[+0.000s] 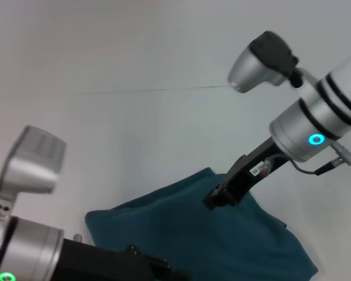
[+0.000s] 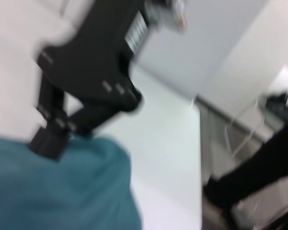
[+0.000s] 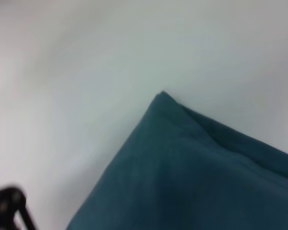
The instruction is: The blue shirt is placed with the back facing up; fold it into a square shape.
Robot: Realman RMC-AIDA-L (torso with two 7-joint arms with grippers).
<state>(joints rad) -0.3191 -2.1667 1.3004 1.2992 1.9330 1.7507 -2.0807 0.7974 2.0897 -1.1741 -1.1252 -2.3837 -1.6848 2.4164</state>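
Blue shirt (image 1: 222,246) folded, corner pointing away; right hand (image 1: 217,198) touching it.

No text can be read anywhere. A small white label (image 1: 258,170) sits on the black body of the right end effector (image 1: 215,198), but its print is too small to make out.

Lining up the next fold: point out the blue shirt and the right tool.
blue shirt (image 1: 240,246), head view, on the flat top layer.
right tool (image 1: 215,199), head view, on its tip at the shirt's far edge.
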